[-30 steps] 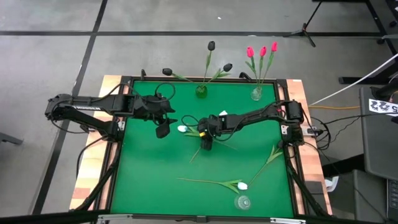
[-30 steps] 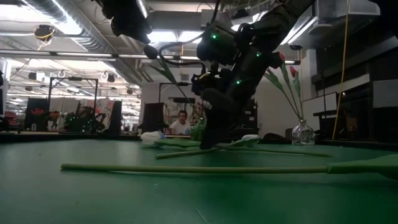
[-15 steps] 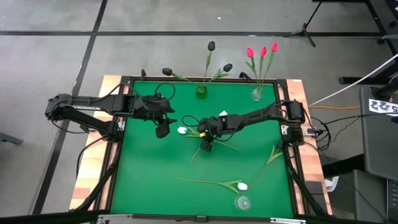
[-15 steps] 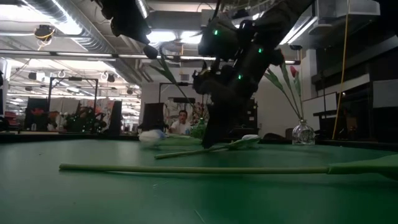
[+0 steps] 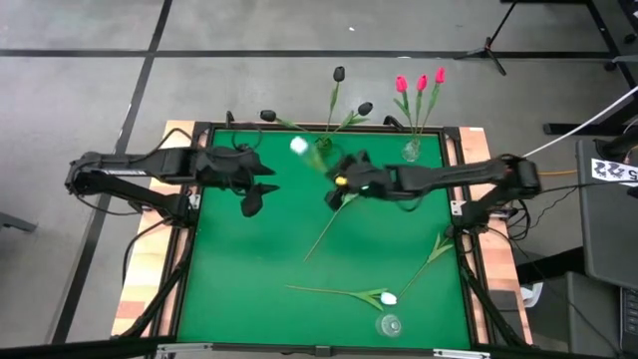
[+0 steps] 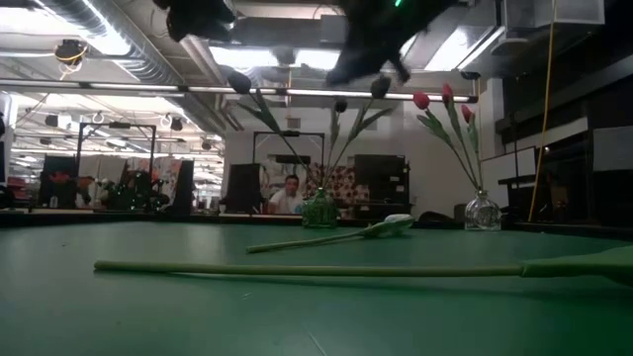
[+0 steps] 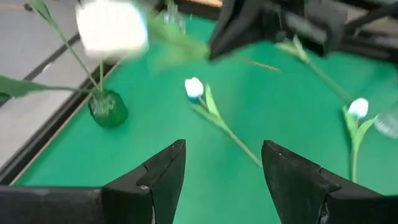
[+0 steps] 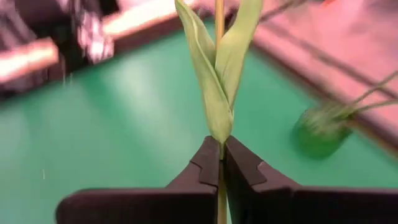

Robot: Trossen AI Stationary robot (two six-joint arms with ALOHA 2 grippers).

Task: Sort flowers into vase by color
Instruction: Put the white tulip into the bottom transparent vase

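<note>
From above, the right gripper hangs over the far middle of the green table, clamped on the stem of a white tulip whose head is lifted toward the green vase at the far edge. Only the right wrist view shows that grip closely: the two dark fingers meet on the thin stem just below a pair of pale green leaves, with the green vase blurred off to one side. The left gripper waits over the left part of the table, and its own wrist view shows its fingers spread wide apart with nothing between them. That view also catches the lifted white head as a blur and two more white tulips lying flat on the cloth, which the right wrist view does not see. The overhead view adds a stem lying slantwise mid-table, a leafy stem by the right edge, a white tulip near the front, and a clear empty vase just beside it. The green vase holds three black tulips, and the clear vase beside it holds three red-pink tulips. The table-level view shows both vases upright on the far side, a long stem across the foreground, and a person seated in the room behind. A white label with dark digits shows at the right edge of the overhead view.
</note>
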